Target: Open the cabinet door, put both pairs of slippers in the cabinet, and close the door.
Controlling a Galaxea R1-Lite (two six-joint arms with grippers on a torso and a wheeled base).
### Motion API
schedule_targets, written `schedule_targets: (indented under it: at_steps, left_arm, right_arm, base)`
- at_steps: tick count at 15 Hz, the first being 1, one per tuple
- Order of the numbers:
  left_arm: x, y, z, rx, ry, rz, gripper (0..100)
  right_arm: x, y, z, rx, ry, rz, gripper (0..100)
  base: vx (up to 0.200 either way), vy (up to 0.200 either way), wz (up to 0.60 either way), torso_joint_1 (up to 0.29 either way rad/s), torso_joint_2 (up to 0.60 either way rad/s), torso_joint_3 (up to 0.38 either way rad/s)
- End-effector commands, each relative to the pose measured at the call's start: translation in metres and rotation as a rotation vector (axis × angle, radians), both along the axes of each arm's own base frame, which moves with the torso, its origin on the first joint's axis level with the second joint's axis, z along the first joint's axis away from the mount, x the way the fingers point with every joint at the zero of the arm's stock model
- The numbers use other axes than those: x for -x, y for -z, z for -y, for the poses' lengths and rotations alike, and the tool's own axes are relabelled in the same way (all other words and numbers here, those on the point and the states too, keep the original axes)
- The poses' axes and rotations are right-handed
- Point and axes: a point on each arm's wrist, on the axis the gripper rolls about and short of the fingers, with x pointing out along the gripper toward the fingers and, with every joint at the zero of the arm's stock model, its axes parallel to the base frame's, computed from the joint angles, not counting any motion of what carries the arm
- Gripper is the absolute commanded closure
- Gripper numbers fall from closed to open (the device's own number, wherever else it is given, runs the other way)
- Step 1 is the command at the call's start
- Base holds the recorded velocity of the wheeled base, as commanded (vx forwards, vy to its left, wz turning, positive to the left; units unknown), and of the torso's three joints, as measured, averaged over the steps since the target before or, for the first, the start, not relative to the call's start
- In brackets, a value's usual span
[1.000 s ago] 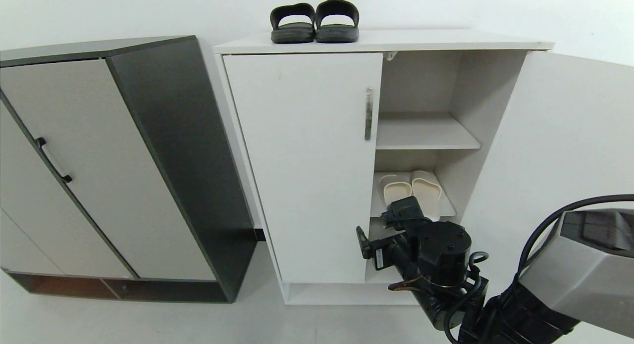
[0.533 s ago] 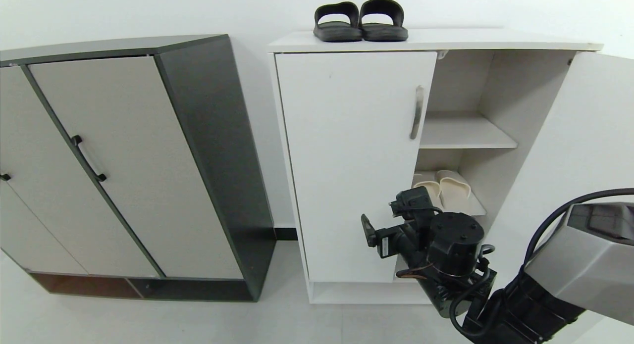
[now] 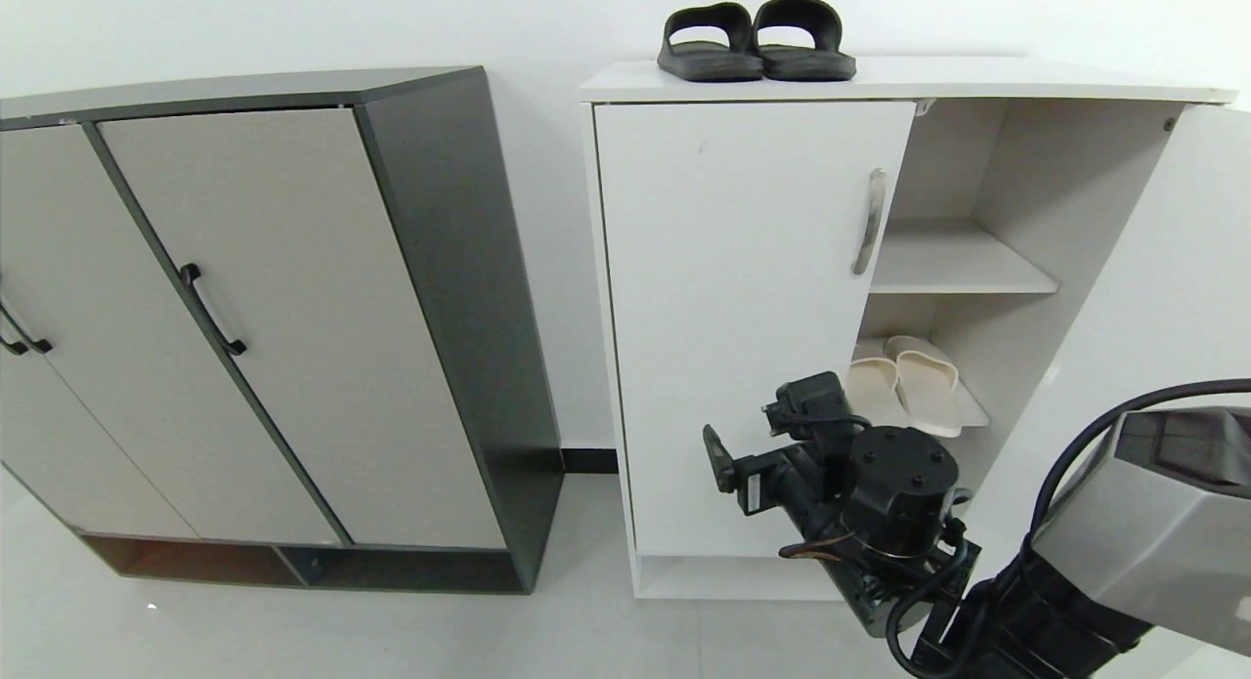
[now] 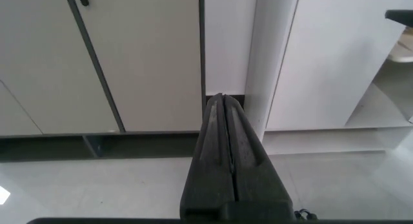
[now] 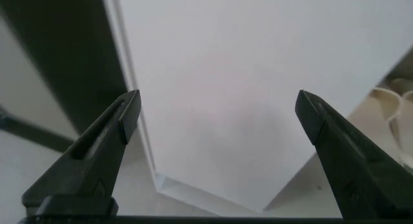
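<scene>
Two pairs of slippers are in different places: the black slippers (image 3: pixel 755 40) stand side by side on top of the white cabinet (image 3: pixel 1026 73), high above the right gripper (image 5: pixel 216 104), and the cream slippers (image 3: pixel 904 386) lie together on the lower shelf inside, just to that gripper's right and a little beyond it. The right gripper is empty, its two fingers (image 5: pixel 97 153) spread wide. It faces the closed left door (image 3: pixel 733 318) from close by, low on the panel and well below the metal handle (image 3: pixel 868 222). The right door (image 3: pixel 1153 298) stands swung open on the gripper's far right, and the upper shelf (image 3: pixel 953 264) is above the cream pair.

The left gripper (image 4: pixel 221 101) has its fingers pressed flat together with nothing between them. It points forward, nearly level, at the strip of wall between the white cabinet and the grey cabinet (image 3: pixel 450 269).

Compared with a second ago, the whole head view has slid: both cabinets now sit further toward the right of the picture and more of the grey cabinet's doors shows, so the camera has turned and the furniture has not moved. Both pairs of slippers lie as they did. Against the white cabinet, the right gripper has shifted to the left. It stood at the edge of the opening, overlapping the front of the cream slippers, and now it hangs before the closed door with the cream pair clear on its right.
</scene>
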Motion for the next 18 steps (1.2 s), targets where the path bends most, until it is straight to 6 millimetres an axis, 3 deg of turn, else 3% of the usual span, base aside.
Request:
schedule_targets:
  at_steps: [1, 14, 18]
  left_arm:
    - [0.0000, 0.0000, 0.0000, 0.000, -0.001, 0.000, 100]
    - [0.0000, 0.0000, 0.0000, 0.003, -0.002, 0.000, 100]
    - [0.0000, 0.0000, 0.0000, 0.002, -0.002, 0.000, 100]
  right_arm:
    - [0.0021, 0.0039, 0.0006, 0.016, -0.011, -0.011, 0]
    - [0.0015, 0.0130, -0.0007, 0.029, -0.033, -0.014, 0]
    - [0.0017, 0.0134, -0.0005, 0.031, -0.033, -0.017, 0]
  base:
    - [0.000, 0.000, 0.00, 0.000, 0.00, 0.000]
    - [0.000, 0.000, 0.00, 0.001, -0.04, -0.043]
    - [0.000, 0.000, 0.00, 0.032, -0.29, -0.265]
